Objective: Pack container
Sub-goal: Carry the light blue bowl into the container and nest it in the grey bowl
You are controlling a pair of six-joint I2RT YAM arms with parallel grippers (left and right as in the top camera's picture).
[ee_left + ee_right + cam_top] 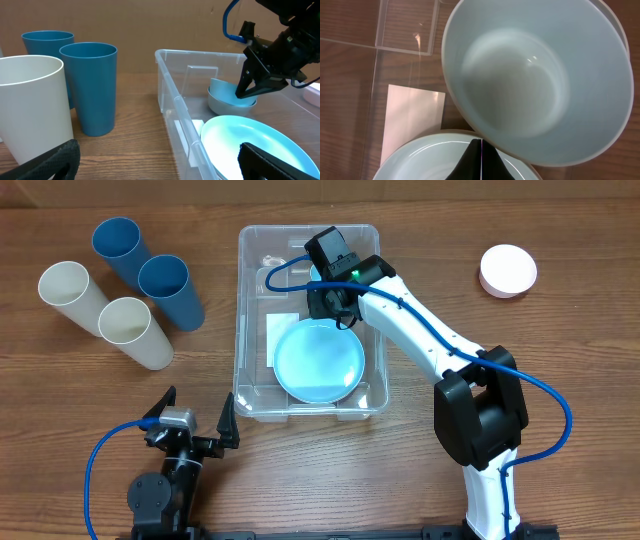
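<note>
- Your container (241, 320) stands mid-table, just ahead of the two arm bases.
- A pale blue plate (320, 362) lies at its near end, partly over the white label (283, 332). Two nested bowls sit at the far end, the upper one's rim overlapping the plate's edge.
- Your right gripper (481, 150) is down inside the container with its jaws shut tight and its tips right at the upper bowl's near rim. You cannot tell from these views whether they pinch the rim or only touch it.
- Your left gripper (200, 408) is raised near the table's front edge, left of the container, jaws wide apart and empty.
- The step, as I read it: packing is partway. Plate and two nested bowls are in. Two blue cups (170, 290) and two white cups (135, 330) stand upright well to the left, and a small pink piece (508, 270), dish or lid, lies far right.
- The next move likely calls for settling the upper bowl in the container and opening your right gripper. Watch whether the bowl stays put.
- The cups fall to your left arm. Little floor is free, so they probably need nesting or stacking first.
- The table (560, 220) is brown wood grain. A plain brown board (125, 22) backs it, and no more of the room shows.
</note>
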